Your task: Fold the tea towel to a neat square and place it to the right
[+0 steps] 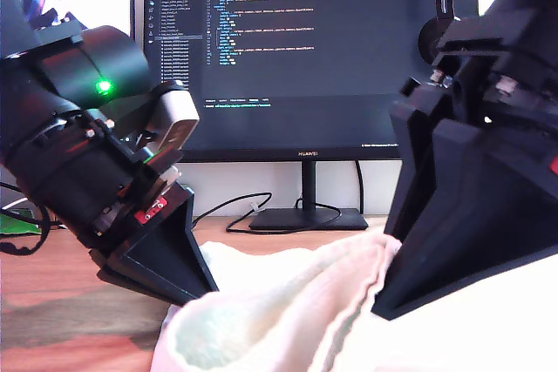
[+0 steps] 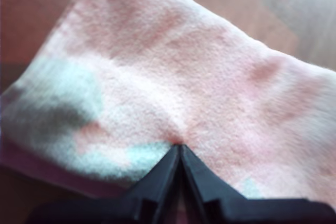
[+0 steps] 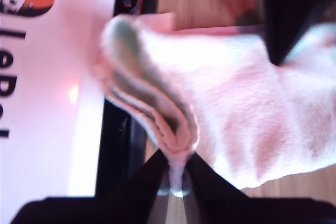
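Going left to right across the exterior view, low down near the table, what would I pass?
An arm's black gripper at the exterior view's left → the bunched pink tea towel → the other arm's black gripper at the exterior view's right, its tip at the towel's raised fold.

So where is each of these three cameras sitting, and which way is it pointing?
Exterior view: low at table height, facing the monitor; both arms and the tea towel fill the foreground.
First wrist view: rides on my first claw, looking along its tips shut on flat towel.
Second wrist view: rides on my second claw, pinching stacked towel folds; another claw tip shows beyond.
All three share the towel.
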